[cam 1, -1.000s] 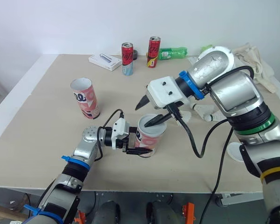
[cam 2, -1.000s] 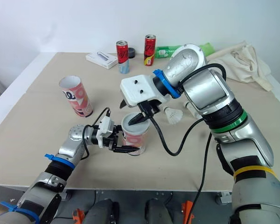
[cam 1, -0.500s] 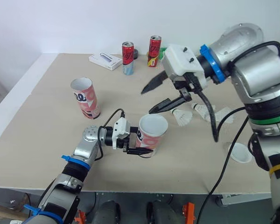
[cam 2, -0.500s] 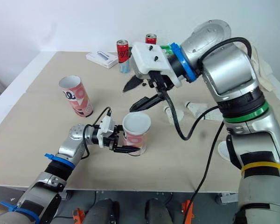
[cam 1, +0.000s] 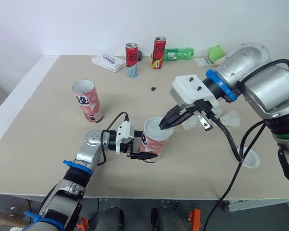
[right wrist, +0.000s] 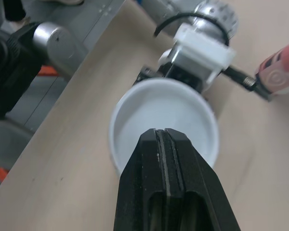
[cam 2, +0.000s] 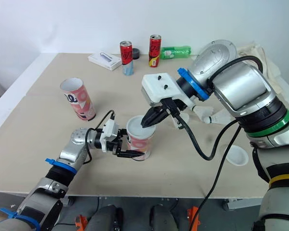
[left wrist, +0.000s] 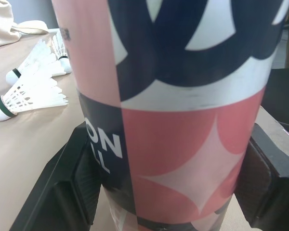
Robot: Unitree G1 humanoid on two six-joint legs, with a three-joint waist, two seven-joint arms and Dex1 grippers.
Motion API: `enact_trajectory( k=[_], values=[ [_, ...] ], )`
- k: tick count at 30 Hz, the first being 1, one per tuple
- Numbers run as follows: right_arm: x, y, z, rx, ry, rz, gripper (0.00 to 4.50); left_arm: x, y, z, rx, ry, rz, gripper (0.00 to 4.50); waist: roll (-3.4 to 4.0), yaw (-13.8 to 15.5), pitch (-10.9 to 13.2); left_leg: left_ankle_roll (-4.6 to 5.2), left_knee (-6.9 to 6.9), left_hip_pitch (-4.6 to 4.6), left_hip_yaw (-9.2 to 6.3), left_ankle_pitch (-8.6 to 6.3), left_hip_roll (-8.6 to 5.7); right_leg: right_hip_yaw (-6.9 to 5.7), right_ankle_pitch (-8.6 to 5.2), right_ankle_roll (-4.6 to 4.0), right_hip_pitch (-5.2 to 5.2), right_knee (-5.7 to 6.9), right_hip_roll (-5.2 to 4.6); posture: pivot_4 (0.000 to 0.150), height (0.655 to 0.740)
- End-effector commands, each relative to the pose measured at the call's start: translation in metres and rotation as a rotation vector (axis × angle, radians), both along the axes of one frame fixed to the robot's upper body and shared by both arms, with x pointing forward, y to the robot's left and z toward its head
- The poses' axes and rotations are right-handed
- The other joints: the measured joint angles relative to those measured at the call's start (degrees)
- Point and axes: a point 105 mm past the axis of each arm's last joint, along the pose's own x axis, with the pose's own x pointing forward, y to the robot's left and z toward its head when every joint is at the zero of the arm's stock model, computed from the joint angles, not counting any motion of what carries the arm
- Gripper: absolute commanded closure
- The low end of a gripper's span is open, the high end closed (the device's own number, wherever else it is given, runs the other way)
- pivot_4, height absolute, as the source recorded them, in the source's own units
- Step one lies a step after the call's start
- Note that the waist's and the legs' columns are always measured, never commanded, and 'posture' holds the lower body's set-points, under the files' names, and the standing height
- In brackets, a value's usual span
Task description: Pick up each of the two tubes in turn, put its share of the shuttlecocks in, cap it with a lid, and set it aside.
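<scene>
standing upright on the tan table (cam 1: 48, 96) near its front edge, capped shuttlecock tube (cam 1: 156, 137), pinched low by left gripper (cam 1: 145, 153). second tube (cam 1: 88, 101) upright, well apart leftward. right gripper (cam 1: 164, 126) over the held tube's mouth, fingers pressed together. loose shuttlecocks (cam 1: 229, 117) and white lid (cam 1: 249, 159) rightward.

Bright, even light fell from overhead onto the pale table (cam 1: 48, 106). It was diffuse enough that the standing tube (cam 1: 87, 101) and the cans (cam 1: 131, 60) threw only faint, soft-edged shadows close to their bases. The white wall (cam 1: 62, 24) behind was evenly lit. Small highlights glinted on the can tops, and the held tube (right wrist: 164, 120) was lit pale and evenly across its white lid.
</scene>
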Motion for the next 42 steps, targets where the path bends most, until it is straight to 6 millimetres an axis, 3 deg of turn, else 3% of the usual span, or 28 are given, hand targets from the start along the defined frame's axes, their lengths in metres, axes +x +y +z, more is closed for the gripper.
enact_trajectory(
  k=[1,13,21,27,30,34,36,39,42],
  values=[
    [-0.004,-0.005,0.005,-0.064,-0.044,0.046,4.37,-0.003,0.002,-0.015,0.057,0.039,0.005,1.26,-0.01,-0.01,0.0,0.0,0.0,0.0,-0.01,0.0,0.01,-0.01,-0.01,-0.01,0.0,0.0,0.0,0.15,0.7324],
    [-0.005,-0.009,-0.024,-0.238,-0.048,0.14,4.37,-0.001,0.003,-0.015,0.052,0.043,0.022,1.26,-0.02,0.01,-0.01,-0.01,-0.01,0.03,0.0,0.0,0.02,-0.06,-0.03,-0.04,0.03,-0.03,-0.02,0.15,0.7324],
    [-0.001,0.003,-0.038,-0.248,-0.041,0.168,4.37,-0.001,0.002,-0.014,0.046,0.045,0.024,1.26,-0.04,0.0,-0.04,-0.01,0.0,0.12,0.02,-0.01,0.11,-0.1,-0.03,-0.07,0.1,-0.04,0.0,0.15,0.7324],
    [0.004,0.0,-0.057,-0.287,-0.064,0.176,4.37,-0.001,0.001,-0.014,0.037,0.05,0.03,1.26,-0.27,0.0,-0.64,-0.02,-0.01,0.27,0.01,-0.01,0.31,-0.16,-0.07,-0.17,0.2,-0.04,0.18,0.15,0.7324],
    [0.011,0.004,-0.042,-0.208,-0.079,0.13,4.37,-0.001,0.001,-0.014,0.023,0.052,0.036,1.26,-0.45,0.0,-0.85,-0.02,-0.01,0.42,0.02,-0.01,0.42,-0.17,-0.14,-0.15,0.3,-0.04,0.19,0.15,0.7324],
    [0.014,0.006,0.019,0.083,-0.007,0.008,4.37,0.003,0.002,-0.004,-0.059,0.056,0.066,1.26,-0.39,0.0,-0.67,-0.15,0.0,0.41,0.05,0.09,0.57,-0.17,-0.1,-0.52,0.23,-0.03,0.2,0.15,0.7324],
    [0.012,-0.002,0.035,0.169,0.014,-0.033,4.37,0.005,0.003,-0.001,-0.088,0.052,0.077,1.26,-0.36,0.17,-0.62,-0.32,-0.01,0.05,0.05,0.25,0.6,-0.2,0.19,-0.67,-0.1,-0.01,0.21,0.15,0.7324],
    [0.009,-0.022,0.039,0.217,0.016,-0.119,4.37,0.01,0.003,0.004,-0.123,0.061,0.102,1.26,-0.36,0.27,-0.62,-0.3,-0.08,-0.23,-0.05,0.15,0.56,-0.32,0.13,-0.65,-0.27,-0.03,0.39,0.15,0.7324],
    [0.006,-0.046,0.029,0.264,0.026,-0.24,4.37,0.014,0.004,0.0,-0.113,0.06,0.117,1.26,-0.39,0.4,-0.62,-0.3,-0.05,-0.51,-0.13,0.1,0.49,-0.3,0.11,-0.54,-0.49,-0.1,0.38,0.15,0.7324]
  ],
)
